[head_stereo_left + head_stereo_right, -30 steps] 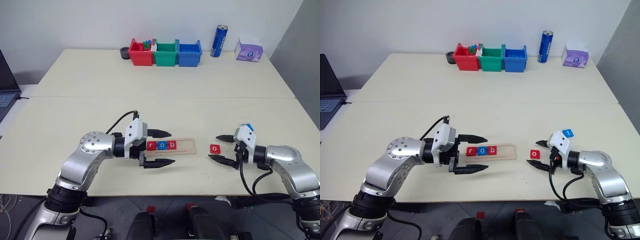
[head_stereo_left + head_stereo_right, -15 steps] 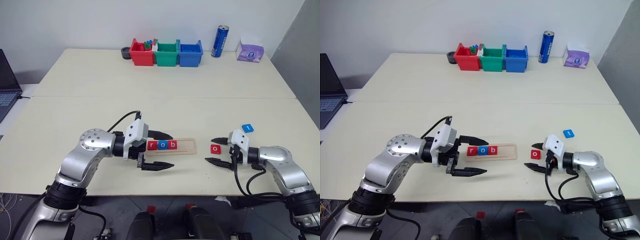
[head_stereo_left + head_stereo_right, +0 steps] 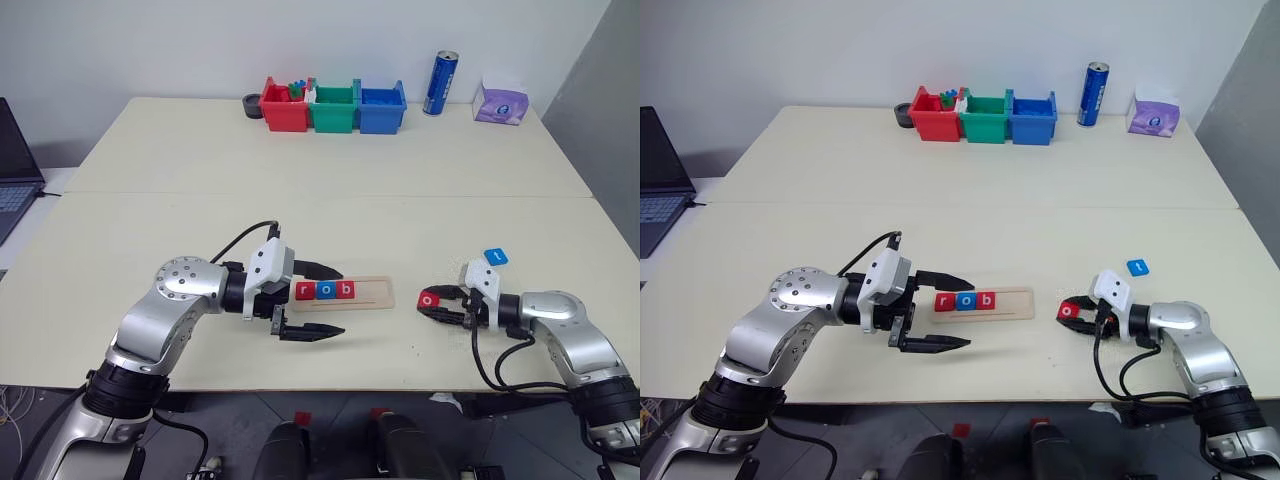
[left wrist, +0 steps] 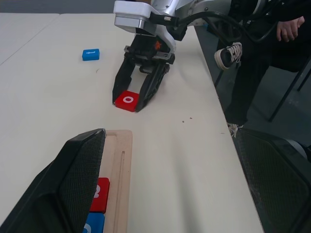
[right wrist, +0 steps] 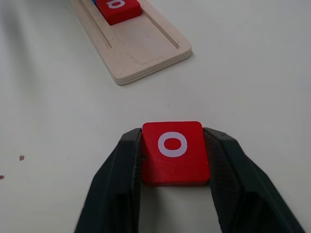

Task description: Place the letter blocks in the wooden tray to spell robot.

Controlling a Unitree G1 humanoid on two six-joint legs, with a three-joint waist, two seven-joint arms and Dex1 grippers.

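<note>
The wooden tray (image 3: 375,293) lies near the table's front edge with three letter blocks in its groove: a red r (image 3: 303,291), a blue o (image 3: 323,291) and a red b (image 3: 343,290). My left gripper (image 3: 340,300) is open, one finger behind the tray and one in front of it. To the tray's right a red o block (image 5: 174,151) rests on the table, and my right gripper (image 5: 175,138) is shut on its two sides. A blue t block (image 3: 495,257) lies loose farther right and back.
Red (image 3: 282,108), green (image 3: 332,108) and blue (image 3: 381,108) bins stand at the table's back, with a blue can (image 3: 439,83) and a purple tissue pack (image 3: 498,103) to their right. A laptop (image 3: 15,170) sits at the left edge. A person's hand (image 4: 289,30) shows beside the table.
My right gripper's fingers, open around the red o block before, have come together on it. The left arm has kept still.
</note>
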